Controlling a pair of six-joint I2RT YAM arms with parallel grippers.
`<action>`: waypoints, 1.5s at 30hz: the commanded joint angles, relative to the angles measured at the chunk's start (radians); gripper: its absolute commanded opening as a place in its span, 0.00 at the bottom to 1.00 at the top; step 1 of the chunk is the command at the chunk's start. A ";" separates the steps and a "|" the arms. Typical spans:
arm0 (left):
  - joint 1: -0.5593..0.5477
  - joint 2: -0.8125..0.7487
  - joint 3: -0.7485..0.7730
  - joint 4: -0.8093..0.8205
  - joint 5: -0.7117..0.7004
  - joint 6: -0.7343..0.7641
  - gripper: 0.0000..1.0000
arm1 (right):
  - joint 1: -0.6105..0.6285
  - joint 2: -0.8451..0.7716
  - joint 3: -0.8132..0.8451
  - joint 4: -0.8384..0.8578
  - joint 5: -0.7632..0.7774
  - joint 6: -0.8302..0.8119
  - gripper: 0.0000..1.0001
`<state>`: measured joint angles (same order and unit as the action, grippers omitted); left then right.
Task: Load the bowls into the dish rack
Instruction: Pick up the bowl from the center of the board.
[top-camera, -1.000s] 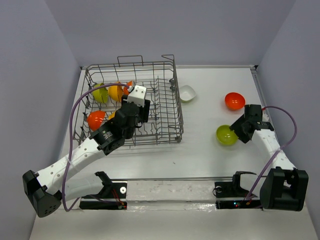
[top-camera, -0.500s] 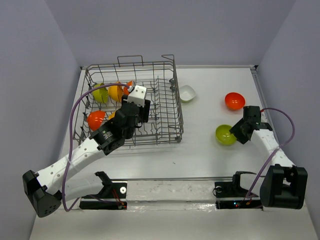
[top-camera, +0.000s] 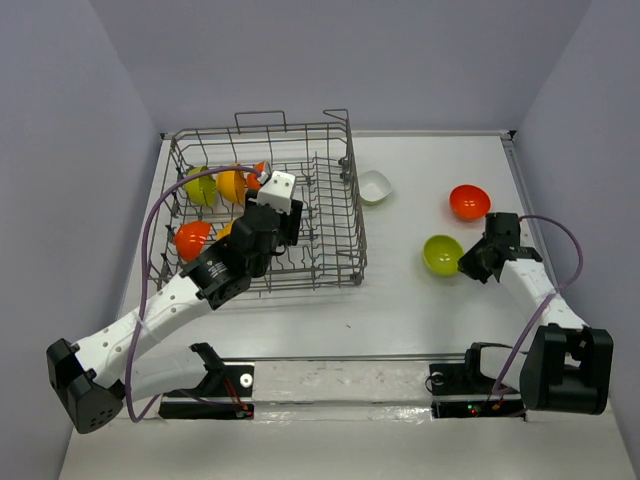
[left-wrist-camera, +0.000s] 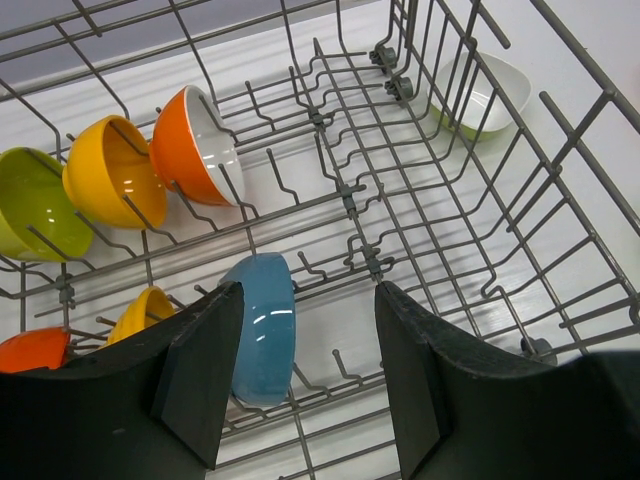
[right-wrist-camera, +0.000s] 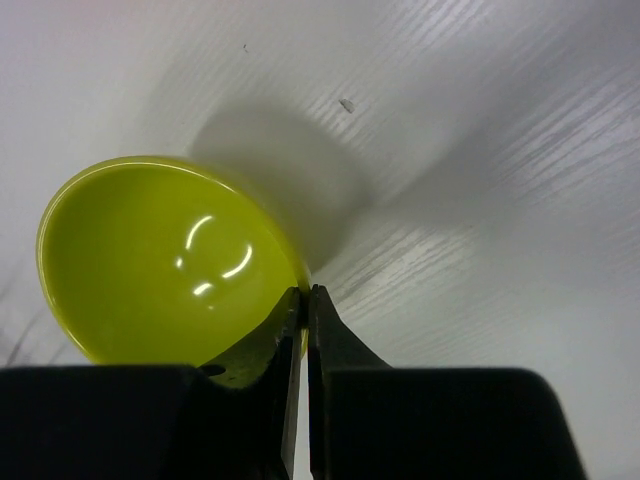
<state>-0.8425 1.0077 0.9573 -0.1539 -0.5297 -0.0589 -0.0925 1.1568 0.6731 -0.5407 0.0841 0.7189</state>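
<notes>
While the left arm stretches from its base at the near left corner diagonally toward the far edge, its forearm and wrist hang over the near half of the dish rack (top-camera: 356, 215), which stands in the far left part of the worktop (top-camera: 400, 310). The left gripper (left-wrist-camera: 310, 295) points only slightly downward above the rack with its fingers spread wide and nothing between them. Under the gap, the teal blue bowl (left-wrist-camera: 262, 330) stands on edge among the tines, close by the left finger; whether the two touch cannot be told.

Toward the rack's left side stand more bowls on edge. The back row has a green bowl (left-wrist-camera: 35, 215), an orange-yellow bowl (left-wrist-camera: 110, 185) and a bowl orange outside and white inside (left-wrist-camera: 195, 145). Nearer sit a second orange-yellow bowl (left-wrist-camera: 140, 312) and a red-orange bowl (left-wrist-camera: 30, 350).

The right arm rises from the near right corner along the right edge, then bends inward, its wrist low over the worktop. The right gripper (top-camera: 470, 262) is pinched nearly shut on the rim of the lime green bowl (top-camera: 441, 254), one finger inside and one outside. That bowl is tilted, right of centre; whether it rests on the surface is unclear. Another red-orange bowl (top-camera: 469, 202) sits near the right edge, further back, and a white bowl (top-camera: 374, 186) lies just beside the rack's right wall.
</notes>
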 joint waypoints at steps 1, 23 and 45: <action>0.002 0.003 -0.005 0.045 0.007 0.004 0.66 | -0.007 0.004 -0.001 0.061 -0.049 -0.010 0.06; 0.003 0.011 0.000 0.050 0.040 -0.007 0.66 | -0.007 -0.026 -0.015 0.071 -0.044 -0.059 0.25; -0.001 0.011 0.029 0.048 0.115 0.014 0.64 | -0.007 -0.005 -0.027 0.131 -0.041 -0.068 0.19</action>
<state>-0.8425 1.0275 0.9573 -0.1532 -0.4431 -0.0597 -0.0925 1.1492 0.6384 -0.4580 0.0437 0.6682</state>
